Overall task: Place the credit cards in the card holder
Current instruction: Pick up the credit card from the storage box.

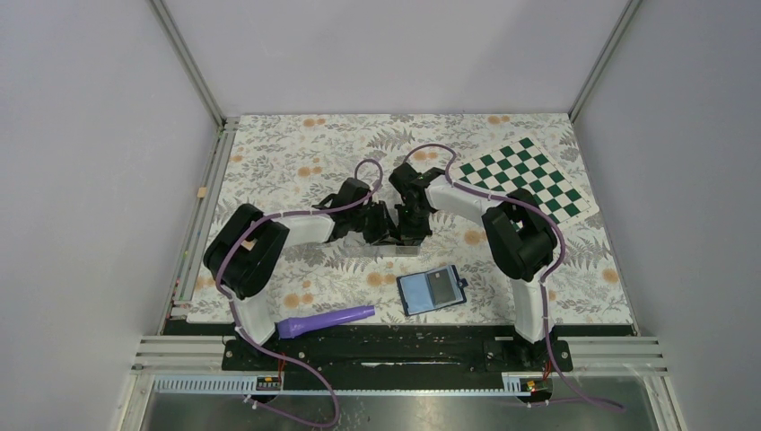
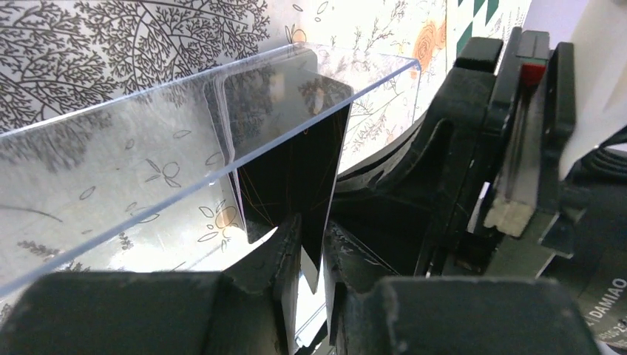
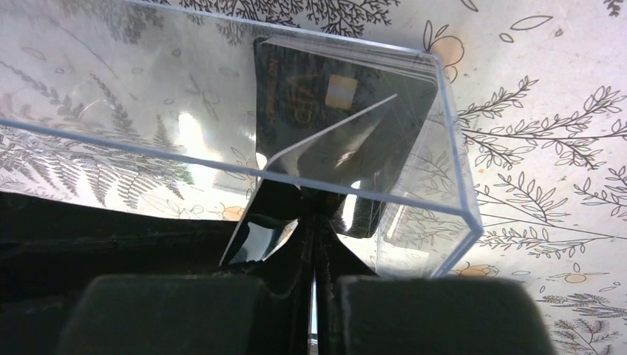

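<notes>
A clear plastic box (image 1: 395, 250) stands mid-table with several dark credit cards (image 3: 303, 96) stacked flat inside it. My left gripper (image 2: 310, 251) is closing on one dark card (image 2: 296, 163), which leans out of the stack; that card also shows tilted in the right wrist view (image 3: 347, 140). My right gripper (image 3: 314, 244) is shut on the same tilted card. Both grippers, left (image 1: 381, 229) and right (image 1: 411, 224), meet above the box. The navy card holder (image 1: 417, 294) lies open nearer the front, with a dark card (image 1: 442, 285) on its right half.
A purple tube-like object (image 1: 325, 321) lies at the front edge by the left arm's base. A green and white chequered board (image 1: 525, 177) lies at the back right. The table has a floral cloth (image 1: 296, 148), with grey walls on three sides.
</notes>
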Tool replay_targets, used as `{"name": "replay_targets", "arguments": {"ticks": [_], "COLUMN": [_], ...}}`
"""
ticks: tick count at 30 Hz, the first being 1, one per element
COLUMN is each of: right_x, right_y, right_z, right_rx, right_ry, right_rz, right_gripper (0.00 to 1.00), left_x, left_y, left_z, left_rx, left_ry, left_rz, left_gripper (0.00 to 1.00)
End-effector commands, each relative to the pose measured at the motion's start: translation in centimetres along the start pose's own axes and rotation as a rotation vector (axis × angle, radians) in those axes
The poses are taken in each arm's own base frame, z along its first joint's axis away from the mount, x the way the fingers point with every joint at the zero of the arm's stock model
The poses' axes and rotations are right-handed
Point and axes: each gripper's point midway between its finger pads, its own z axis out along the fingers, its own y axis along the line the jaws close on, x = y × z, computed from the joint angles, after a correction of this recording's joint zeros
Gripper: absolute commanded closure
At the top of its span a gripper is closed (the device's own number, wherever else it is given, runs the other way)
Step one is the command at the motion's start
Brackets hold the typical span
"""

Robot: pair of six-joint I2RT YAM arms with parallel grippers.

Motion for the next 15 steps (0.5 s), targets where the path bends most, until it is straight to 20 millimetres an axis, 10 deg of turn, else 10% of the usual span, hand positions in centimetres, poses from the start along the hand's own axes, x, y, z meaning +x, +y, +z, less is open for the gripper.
{"name": "replay_targets", "arguments": {"ticks": [1,10,15], "right_x": [1.0,0.0,-1.4], "right_y": [0.3,1.5,2.7], "right_z": [2.4,-1.0,-6.3], "right_rx": [-0.01,-0.082,-0.16], "right_ry": [0.034,-0.034,-0.159], "right_rz": [-0.007,-0.018,-0.031], "right_gripper": [1.0,0.98,0.69], "left_x": [0.8,-0.6,-2.2], "left_y": [-0.6,-1.3,-4.0], "left_z": [0.8,-1.1,-3.7], "left_rx": [0.003,-0.068,-0.045], "left_ry": [0.037,-0.029,-0.123], "left_rz": [0.026,0.103,0.177], "left_gripper": [0.89,1.0,1.0]}}
